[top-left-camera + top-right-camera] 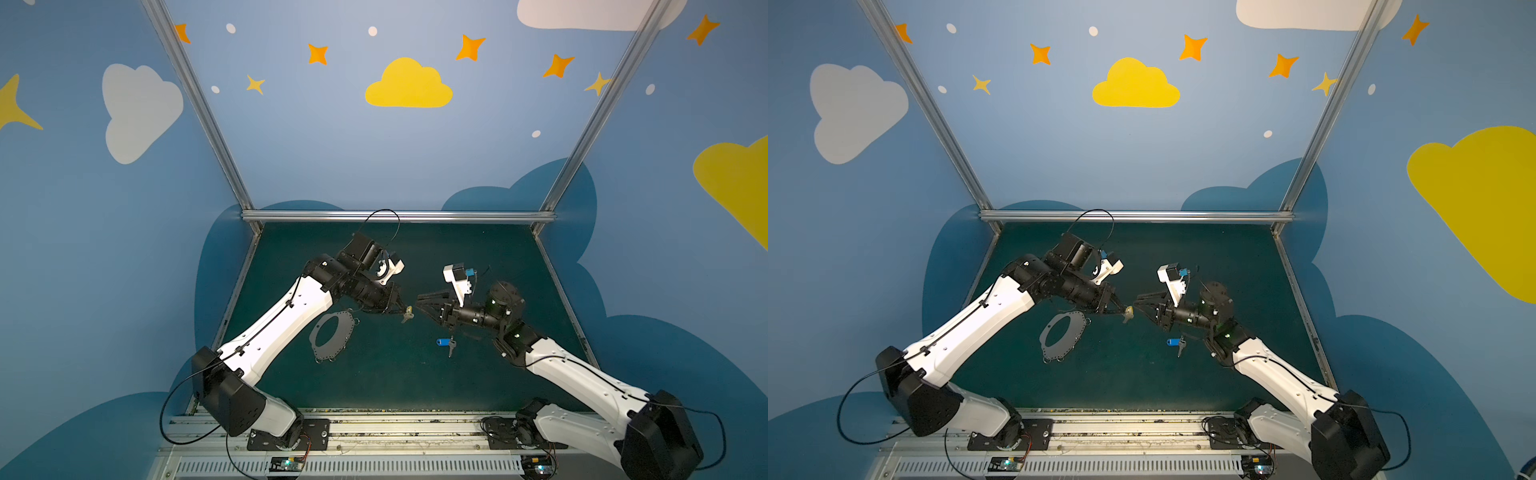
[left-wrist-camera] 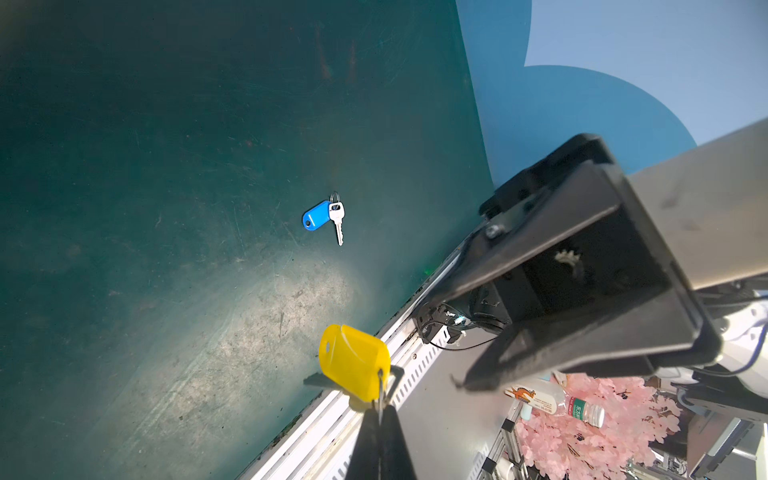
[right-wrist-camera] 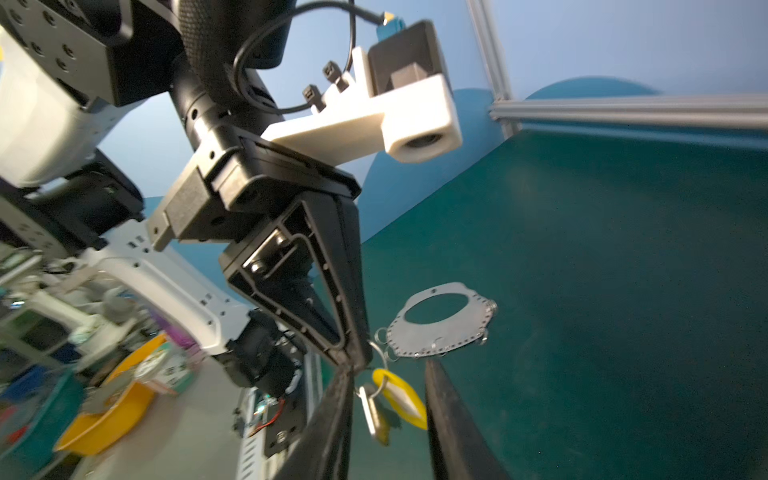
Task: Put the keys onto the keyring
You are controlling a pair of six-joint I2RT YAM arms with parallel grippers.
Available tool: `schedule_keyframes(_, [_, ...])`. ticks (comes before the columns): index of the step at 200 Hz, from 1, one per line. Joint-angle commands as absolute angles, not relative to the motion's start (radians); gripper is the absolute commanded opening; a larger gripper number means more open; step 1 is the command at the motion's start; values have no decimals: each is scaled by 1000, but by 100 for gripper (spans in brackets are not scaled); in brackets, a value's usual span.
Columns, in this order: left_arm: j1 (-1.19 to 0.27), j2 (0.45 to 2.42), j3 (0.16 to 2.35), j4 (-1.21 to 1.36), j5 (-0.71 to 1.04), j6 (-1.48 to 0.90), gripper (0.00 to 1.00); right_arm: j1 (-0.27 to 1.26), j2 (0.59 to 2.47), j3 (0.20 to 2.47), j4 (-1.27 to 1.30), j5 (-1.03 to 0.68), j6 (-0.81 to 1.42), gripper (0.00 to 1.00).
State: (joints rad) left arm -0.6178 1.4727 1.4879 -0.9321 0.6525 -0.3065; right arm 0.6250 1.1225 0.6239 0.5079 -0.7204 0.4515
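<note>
Currently the small silver key with an oblong yellow plastic tag [image 2: 353, 361] hangs in the air over the middle of the dark green bench [image 1: 415, 382]. It is pinched by its thin wire ring in the tightly closed left gripper [image 2: 380, 409], so tag and key dangle free. The right gripper [image 3: 390, 365] faces it with its jaws partly apart, just short of the tag and gripping nothing, probably to take the key from the left gripper for threading. The flat grey metal keyring plate [image 3: 436, 336], with its large oval hole, lies flat on the bench left of the middle, near the left gripper and handy for that step. The second silver key with a blue plastic tag [image 1: 445, 343] lies further toward the bench's right edge, untouched.
</note>
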Motion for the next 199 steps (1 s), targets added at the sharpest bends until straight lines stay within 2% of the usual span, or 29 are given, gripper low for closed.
schedule_keyframes(1, [-621, 1460, 1502, -933, 662, -292, 4, 616, 1159, 654, 633, -873, 585, 34])
schedule_keyframes(53, [-621, 1442, 1497, -913, 682, -295, 4, 608, 1237, 649, 775, -967, 674, 38])
schedule_keyframes(137, [-620, 1432, 1494, -884, 727, -304, 4, 597, 1239, 641, 741, -900, 635, 43])
schedule_keyframes(199, [-619, 1437, 1493, -878, 732, -304, 4, 594, 1245, 639, 770, -948, 658, 40])
